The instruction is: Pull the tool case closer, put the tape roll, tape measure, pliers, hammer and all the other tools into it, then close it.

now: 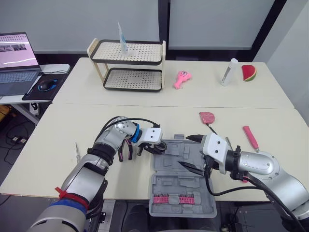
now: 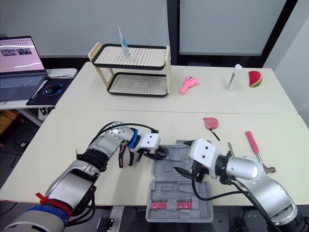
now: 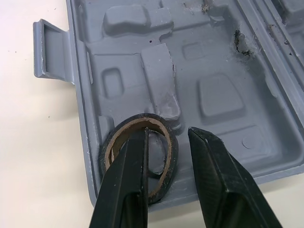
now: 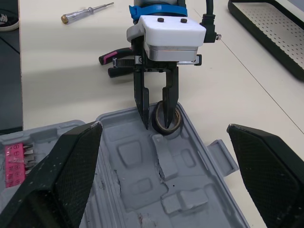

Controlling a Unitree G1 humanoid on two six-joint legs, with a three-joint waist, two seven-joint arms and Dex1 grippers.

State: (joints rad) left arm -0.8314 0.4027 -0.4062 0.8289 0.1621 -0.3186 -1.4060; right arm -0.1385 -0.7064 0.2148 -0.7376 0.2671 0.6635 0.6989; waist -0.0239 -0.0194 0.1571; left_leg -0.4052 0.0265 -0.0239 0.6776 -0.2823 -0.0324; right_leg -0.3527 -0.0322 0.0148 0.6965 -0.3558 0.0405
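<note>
Left gripper (image 1: 158, 148) dips into the open tool case (image 1: 169, 188); right gripper (image 1: 191, 152) hovers over it, fingers spread wide. Left wrist: fingers parted astride the tape roll (image 3: 171, 149), which rests in the case's corner and looks delivered. Right wrist: pliers (image 4: 118, 64) and screwdriver (image 4: 88, 10) lie outside. You lift clear, then fetch them.

tool case (image 1: 178, 183): grey, unpatterned
bit strip (image 1: 174, 199), inside the tool case: pink-red
tape roll (image 3: 108, 151), inside the tool case: black, brown core
pliers (image 4: 116, 64), beside the tool case: black, pink-marked
tape measure (image 1: 207, 117): pink
hammer (image 1: 250, 137): pink-handled
rack (image 1: 140, 52): cream, black-rimmed, dotted shelves
</note>
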